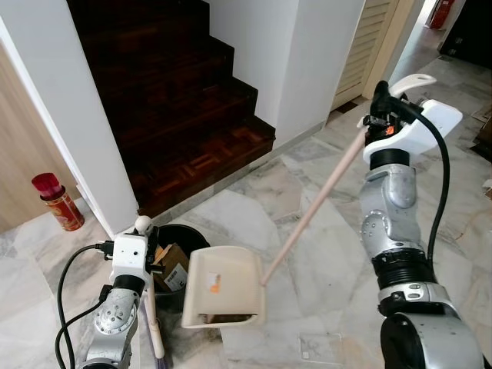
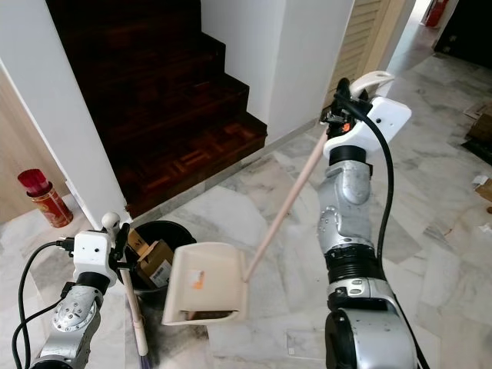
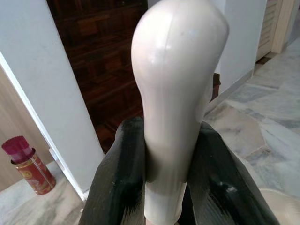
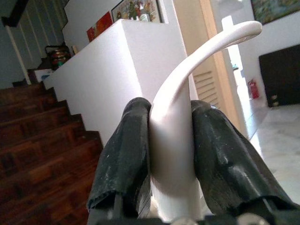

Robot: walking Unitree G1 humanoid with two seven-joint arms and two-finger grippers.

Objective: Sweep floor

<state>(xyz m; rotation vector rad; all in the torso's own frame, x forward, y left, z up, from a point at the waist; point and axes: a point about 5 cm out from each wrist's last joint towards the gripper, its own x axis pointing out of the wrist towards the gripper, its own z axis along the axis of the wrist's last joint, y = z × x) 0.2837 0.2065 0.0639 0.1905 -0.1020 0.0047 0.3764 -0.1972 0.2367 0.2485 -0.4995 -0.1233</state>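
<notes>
The dustpan [image 1: 224, 287] is held tilted beside the black bin [image 1: 175, 265] by the right gripper [image 4: 171, 140], clamped on its long handle [image 1: 315, 206]. The broom handle [image 3: 176, 103] is pinched by the left gripper [image 3: 176, 187]. Dark stairs [image 1: 177, 100] and a red can [image 1: 58, 201] lie beyond

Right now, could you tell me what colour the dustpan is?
The dustpan is cream, with a small orange sticker; it shows best in the left eye view.

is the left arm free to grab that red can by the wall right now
Probably not: the left gripper has its fingers shut on the broom handle, and the red can stands well off beside the wall.
</notes>
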